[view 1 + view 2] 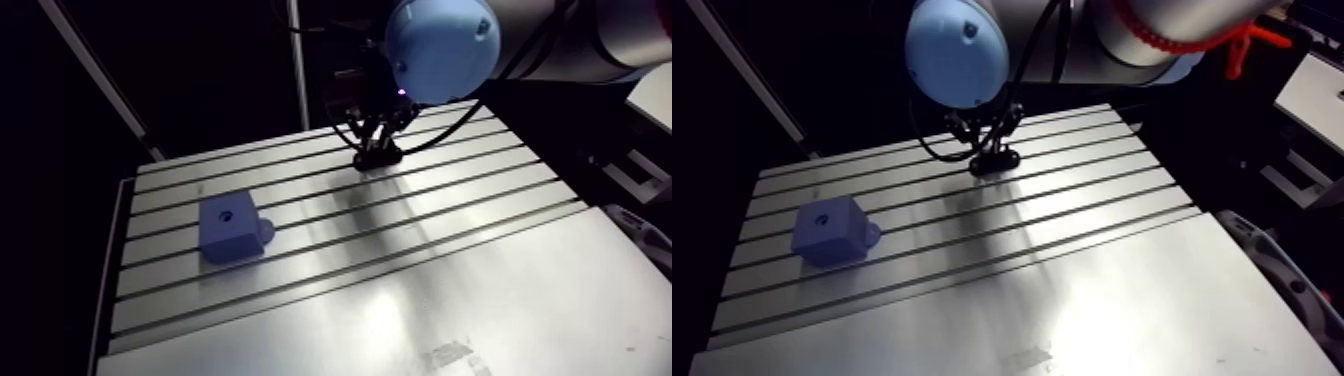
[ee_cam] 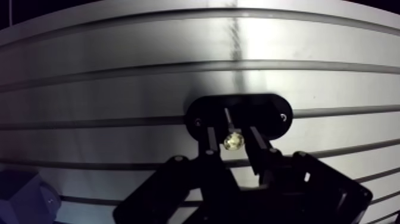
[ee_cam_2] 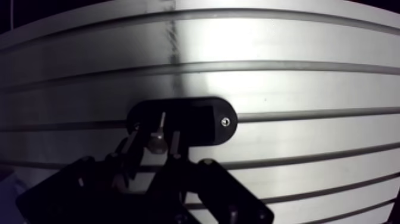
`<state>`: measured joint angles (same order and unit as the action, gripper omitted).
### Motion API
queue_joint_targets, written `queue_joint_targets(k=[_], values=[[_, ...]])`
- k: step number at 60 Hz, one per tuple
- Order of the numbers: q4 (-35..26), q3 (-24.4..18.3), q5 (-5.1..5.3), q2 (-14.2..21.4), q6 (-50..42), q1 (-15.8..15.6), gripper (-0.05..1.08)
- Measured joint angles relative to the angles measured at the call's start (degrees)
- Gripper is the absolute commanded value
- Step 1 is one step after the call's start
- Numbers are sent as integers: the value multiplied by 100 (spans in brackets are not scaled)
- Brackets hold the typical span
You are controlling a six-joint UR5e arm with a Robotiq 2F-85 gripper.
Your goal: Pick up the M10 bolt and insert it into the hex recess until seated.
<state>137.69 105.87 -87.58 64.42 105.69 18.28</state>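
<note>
A black oval holder [image 2: 271, 113] lies on the slotted table and a small brass-coloured bolt [image 2: 233, 140] stands in it, head toward the camera. My gripper [image 2: 233, 138] is low over the holder and open. One finger [image 2: 209, 140] sits on each side of the bolt head, with a narrow dark gap on either side. In the arm view the gripper [image 1: 378, 150] is at the far middle of the table. The blue block [image 1: 232, 228] with a small recess in its top face rests well to the left, nearer the front.
The aluminium table [image 1: 420, 250] has long parallel slots running across it. A smooth plate [image 1: 450, 320] covers its near part. The table's left edge lies just beyond the blue block [image 1: 829, 232].
</note>
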Motion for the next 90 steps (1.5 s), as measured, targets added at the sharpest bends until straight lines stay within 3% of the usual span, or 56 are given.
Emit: queue_joint_targets(k=[90], values=[[0,-12,5,-17,0,5,68]])
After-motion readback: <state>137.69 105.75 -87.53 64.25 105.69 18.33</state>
